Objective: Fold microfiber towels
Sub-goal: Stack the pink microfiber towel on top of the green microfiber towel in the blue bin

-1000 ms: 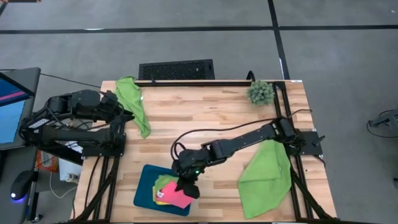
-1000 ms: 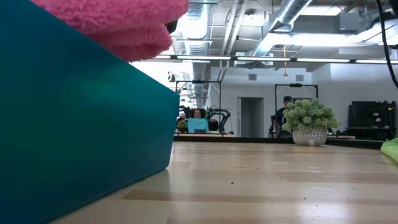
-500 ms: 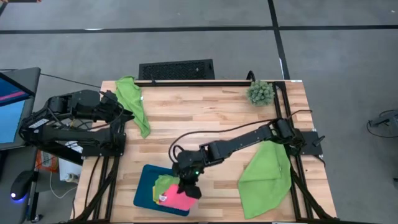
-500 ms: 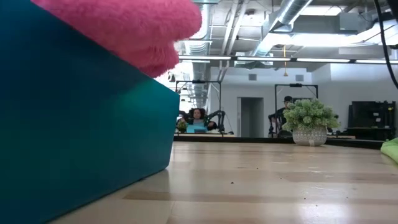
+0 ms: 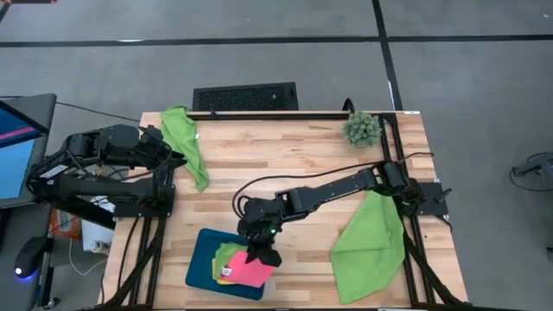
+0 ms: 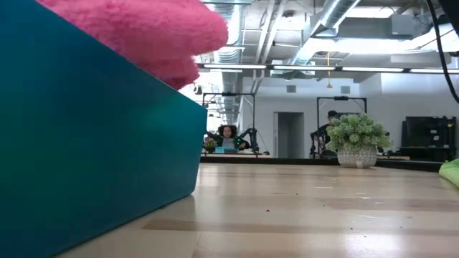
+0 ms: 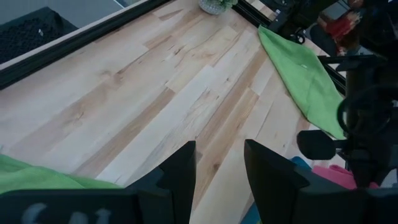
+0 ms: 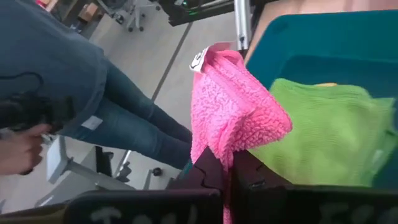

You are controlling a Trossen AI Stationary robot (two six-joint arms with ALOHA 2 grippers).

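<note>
Hot pink, fluffy and folded, one microfiber towel [image 5: 249, 271] hangs in the right gripper [image 5: 262, 257], whose fingers are pinched shut on it above the dark teal rectangular tray [image 5: 200, 259] at the near edge of the tabletop [image 5: 285, 155]. In the right wrist view the pink cloth [image 8: 230, 118] droops from the clamped fingers over the tray's rim, not yet laid flat. Inside the tray a folded lime green towel [image 8: 317, 134] already lies, with a sliver of yellow cloth [image 5: 223, 276] showing beside it; two pieces thus appear finished and stowed, and the pink one is judged to be mid-placement.

Outstanding work: a large lime green towel [image 5: 370, 246] lies spread and unfolded at the near right corner, and another lime green cloth [image 5: 186, 142] lies limp at the far left corner.

The left gripper [image 7: 217, 165] waits near the left edge beside that crumpled cloth, its fingers standing apart and empty. A small spiky green plant [image 5: 362, 128] stands at the far right corner, clear of the work. A person in a blue top and jeans [image 8: 74, 93] stands beyond the table's near side.
</note>
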